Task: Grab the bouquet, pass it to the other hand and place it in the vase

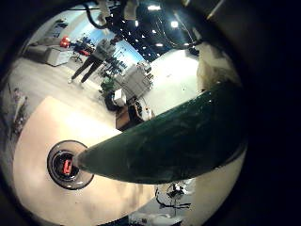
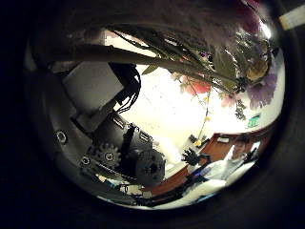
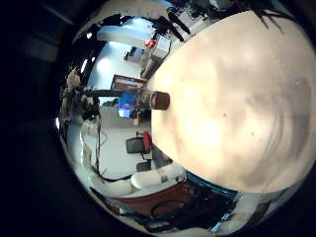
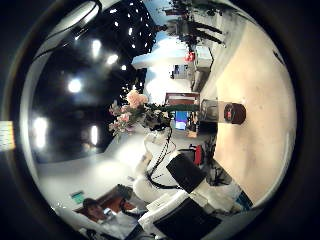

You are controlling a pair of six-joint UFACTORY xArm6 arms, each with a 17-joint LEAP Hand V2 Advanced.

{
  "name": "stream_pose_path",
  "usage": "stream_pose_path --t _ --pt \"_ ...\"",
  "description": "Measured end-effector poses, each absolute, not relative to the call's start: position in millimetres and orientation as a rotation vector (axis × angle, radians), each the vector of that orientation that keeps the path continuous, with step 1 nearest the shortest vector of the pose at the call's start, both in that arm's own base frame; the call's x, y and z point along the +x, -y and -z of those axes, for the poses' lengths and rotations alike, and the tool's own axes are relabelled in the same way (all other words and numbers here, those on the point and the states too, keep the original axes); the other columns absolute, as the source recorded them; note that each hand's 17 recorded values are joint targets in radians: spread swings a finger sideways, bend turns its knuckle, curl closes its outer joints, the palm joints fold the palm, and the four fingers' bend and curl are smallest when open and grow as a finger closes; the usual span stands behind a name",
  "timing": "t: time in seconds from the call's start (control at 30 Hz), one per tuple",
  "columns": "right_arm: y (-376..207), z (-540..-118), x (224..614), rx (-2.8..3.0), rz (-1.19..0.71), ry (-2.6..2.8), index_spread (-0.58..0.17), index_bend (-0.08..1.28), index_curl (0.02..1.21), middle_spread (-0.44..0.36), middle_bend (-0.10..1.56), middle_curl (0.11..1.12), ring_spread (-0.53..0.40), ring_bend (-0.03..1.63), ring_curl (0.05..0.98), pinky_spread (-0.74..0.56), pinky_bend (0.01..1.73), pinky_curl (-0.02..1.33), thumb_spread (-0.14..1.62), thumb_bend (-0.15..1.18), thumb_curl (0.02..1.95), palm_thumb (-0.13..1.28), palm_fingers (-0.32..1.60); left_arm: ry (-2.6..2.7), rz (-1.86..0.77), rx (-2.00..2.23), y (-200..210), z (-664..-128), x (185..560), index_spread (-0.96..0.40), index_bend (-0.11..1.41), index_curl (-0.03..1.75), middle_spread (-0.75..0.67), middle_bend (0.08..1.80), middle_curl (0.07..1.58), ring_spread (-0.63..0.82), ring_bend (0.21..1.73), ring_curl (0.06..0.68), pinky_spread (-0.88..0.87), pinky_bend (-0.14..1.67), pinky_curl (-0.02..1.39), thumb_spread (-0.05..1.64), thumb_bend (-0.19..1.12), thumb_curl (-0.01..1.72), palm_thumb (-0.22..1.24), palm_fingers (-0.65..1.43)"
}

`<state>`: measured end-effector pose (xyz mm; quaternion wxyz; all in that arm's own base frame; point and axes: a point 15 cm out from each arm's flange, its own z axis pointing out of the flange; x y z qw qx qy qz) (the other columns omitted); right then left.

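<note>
We see a pale round wooden table (image 3: 242, 99), a clear cylindrical vase (image 3: 159, 100) with a dark bottom standing on it, well apart from the right hand.

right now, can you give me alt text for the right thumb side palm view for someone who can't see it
A robot hand holds up a bouquet of pale and pink flowers beside a light round table, its white arm reaching in from below. A small clear cylindrical vase with a dark bottom stands on the table close to the bouquet, with nothing in it yet.
</note>
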<state>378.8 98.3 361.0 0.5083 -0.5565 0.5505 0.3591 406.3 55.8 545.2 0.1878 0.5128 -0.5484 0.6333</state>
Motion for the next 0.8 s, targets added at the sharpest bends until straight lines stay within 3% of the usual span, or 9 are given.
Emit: stream_pose_path --t 0.47,0.8 --pt "-98.2 -360.1 378.7 -1.341 -0.865 -1.325 -0.328 0.15 0.24 0.149 0.19 0.31 0.252 0.54 0.249 0.52 0.72 0.32 1.08 -0.02 0.41 0.59 0.0 1.491 -1.761 1.445 -60.0 -530.6 414.8 -0.76 0.57 1.34 -0.51 1.16 0.96 -0.39 1.53 0.565 -0.71 1.03 1.24 1.1 -0.02 0.87 1.02 1.06" --pt "-98.4 -359.5 378.4 -1.34 -0.866 -1.326 -0.316 0.16 0.26 0.148 0.19 0.31 0.247 0.54 0.249 0.52 0.72 0.31 1.08 -0.02 0.42 0.59 0.02 1.376 -1.701 1.444 -63.9 -498.1 427.8 -0.76 0.46 1.34 -0.51 1.11 0.94 -0.41 1.47 0.538 -0.72 1.01 1.18 1.0 -0.05 0.76 0.84 1.07"
